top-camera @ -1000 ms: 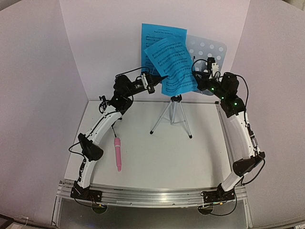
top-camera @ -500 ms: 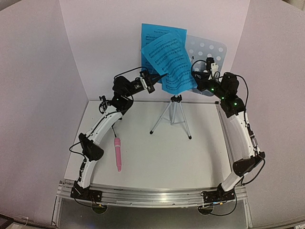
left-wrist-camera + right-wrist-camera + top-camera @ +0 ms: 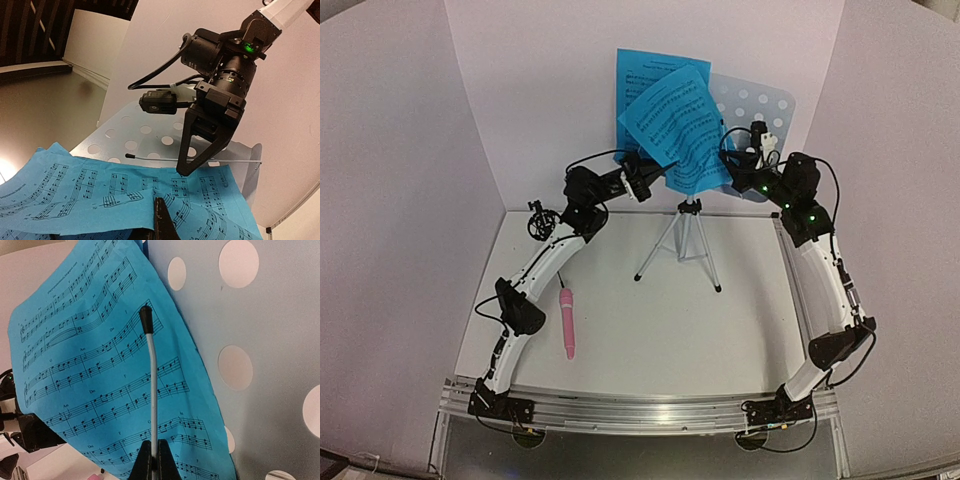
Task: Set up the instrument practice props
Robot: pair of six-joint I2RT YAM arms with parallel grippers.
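The pale-blue perforated music stand [image 3: 765,105] stands at the back on its silver tripod [image 3: 682,240]. One blue sheet-music page [image 3: 638,72] lies flat on it. A second blue page [image 3: 678,125] lies tilted over it. My left gripper [image 3: 660,172] is shut on this page's lower left edge, as the left wrist view [image 3: 161,204] shows. My right gripper [image 3: 730,160] is shut on the stand's thin wire page holder [image 3: 152,380], its jaws [image 3: 154,460] closed around the wire over the page [image 3: 100,365]. The pink microphone [image 3: 566,322] lies on the table. The black tripod mic holder [image 3: 537,220] stands at the back left.
White walls close the table at the back and both sides. The tripod's legs spread over the back middle of the table. The left arm arches over the microphone's side of the table.
My left gripper has moved right and closer to the stand with the page's edge. The front page has turned and tilted more. The mic holder now shows beside the left arm.
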